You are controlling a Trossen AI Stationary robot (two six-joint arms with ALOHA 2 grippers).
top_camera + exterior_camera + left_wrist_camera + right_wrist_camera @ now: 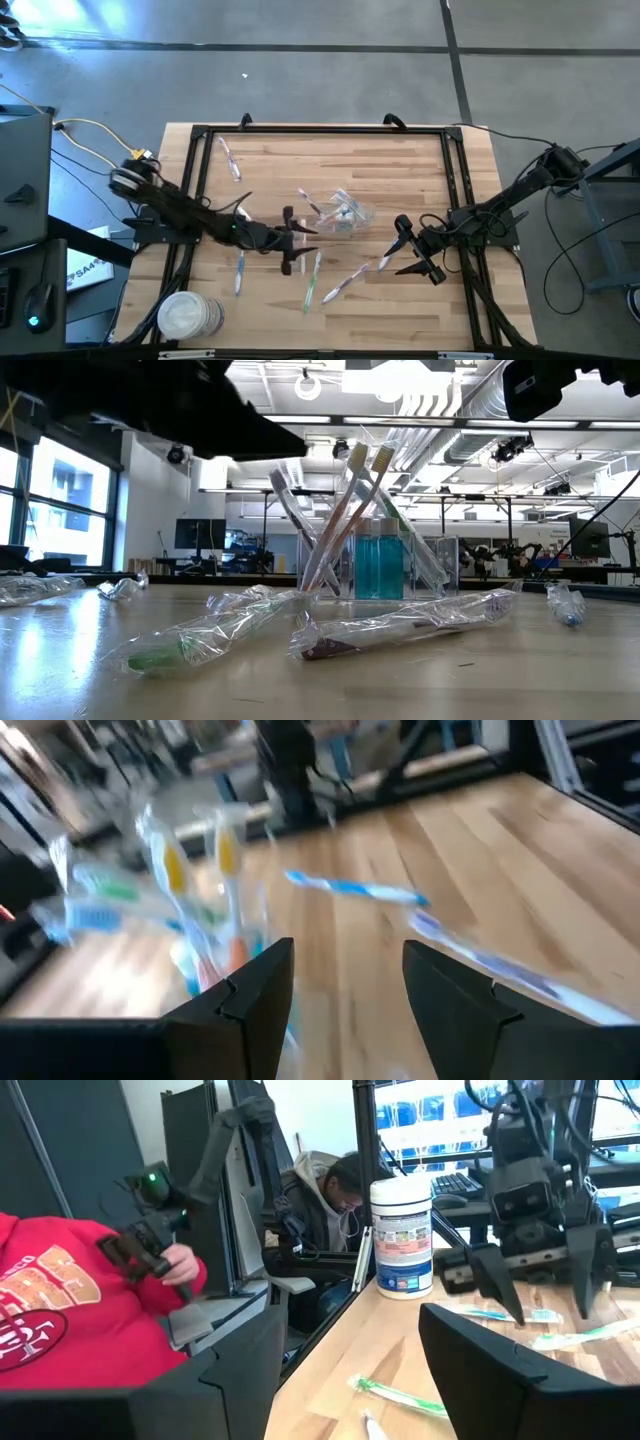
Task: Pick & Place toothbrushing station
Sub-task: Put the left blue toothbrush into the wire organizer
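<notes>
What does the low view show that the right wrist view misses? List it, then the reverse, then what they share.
Only the low view: the clear container standing upright with toothbrushes leaning in it and blue tubes.
Only the right wrist view: the white canister, a person in a red top, the left gripper open, the right gripper open.
Both: wrapped toothbrushes lying on the wooden table.
</notes>
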